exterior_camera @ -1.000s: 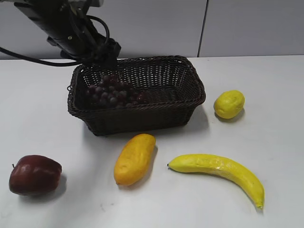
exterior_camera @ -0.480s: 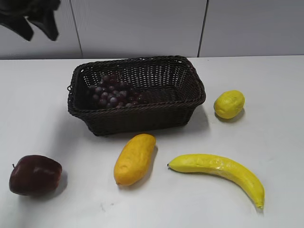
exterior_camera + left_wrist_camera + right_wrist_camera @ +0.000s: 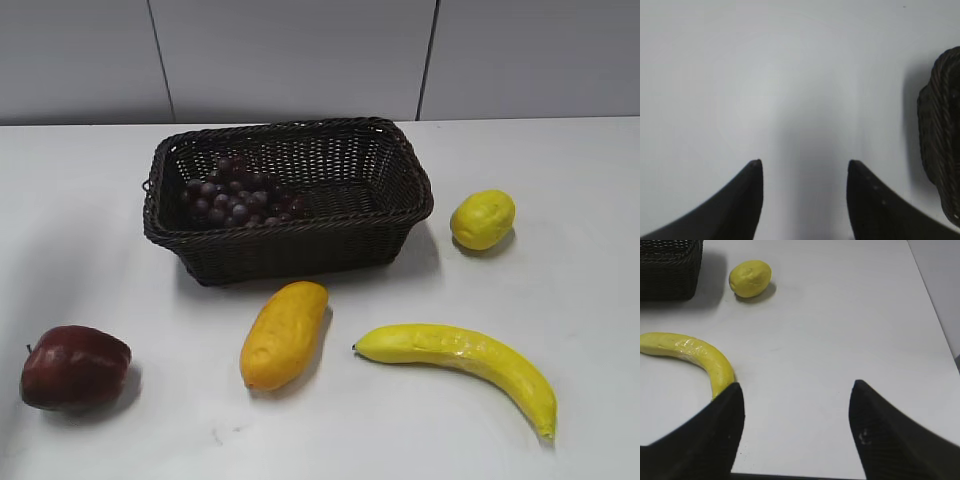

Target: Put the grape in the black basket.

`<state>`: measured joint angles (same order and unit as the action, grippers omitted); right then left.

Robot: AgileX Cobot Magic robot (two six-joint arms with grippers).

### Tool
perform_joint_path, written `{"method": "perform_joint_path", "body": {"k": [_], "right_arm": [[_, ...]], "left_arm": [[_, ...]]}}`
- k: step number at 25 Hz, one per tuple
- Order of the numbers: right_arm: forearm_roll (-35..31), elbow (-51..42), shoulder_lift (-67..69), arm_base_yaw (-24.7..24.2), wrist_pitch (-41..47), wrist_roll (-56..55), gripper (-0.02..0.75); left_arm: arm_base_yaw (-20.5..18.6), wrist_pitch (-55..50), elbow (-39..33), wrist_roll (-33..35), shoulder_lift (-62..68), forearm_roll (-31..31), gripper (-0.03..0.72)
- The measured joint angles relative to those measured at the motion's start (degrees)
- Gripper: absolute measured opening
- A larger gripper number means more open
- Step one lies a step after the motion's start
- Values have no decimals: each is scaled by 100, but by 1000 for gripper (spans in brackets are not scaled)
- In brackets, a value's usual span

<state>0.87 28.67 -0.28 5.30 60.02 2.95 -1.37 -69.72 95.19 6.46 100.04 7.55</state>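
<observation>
The grape [image 3: 235, 197] lies inside the black basket [image 3: 300, 250], heaped toward its left end on the white counter [image 3: 560, 300]. The left pincer [image 3: 804, 172] is released over bare counter, the basket's woven edge at the far right of its view. The right pincer [image 3: 796, 392] is likewise spread apart and empty (a banana [image 3: 692, 357] and a lemon [image 3: 750, 278] lie beyond it).

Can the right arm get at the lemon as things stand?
Probably yes. The right gripper is open over bare table, and the lemon sits in the open ahead, apart from the black basket and the banana.
</observation>
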Motion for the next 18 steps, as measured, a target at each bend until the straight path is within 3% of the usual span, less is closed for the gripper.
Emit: {"method": "perform_joint_path", "body": {"k": [18], "right_arm": [[0,0,0,0,0,0,500]], "left_arm": [[17,34,-3912,0,-3142,-297,453]]}}
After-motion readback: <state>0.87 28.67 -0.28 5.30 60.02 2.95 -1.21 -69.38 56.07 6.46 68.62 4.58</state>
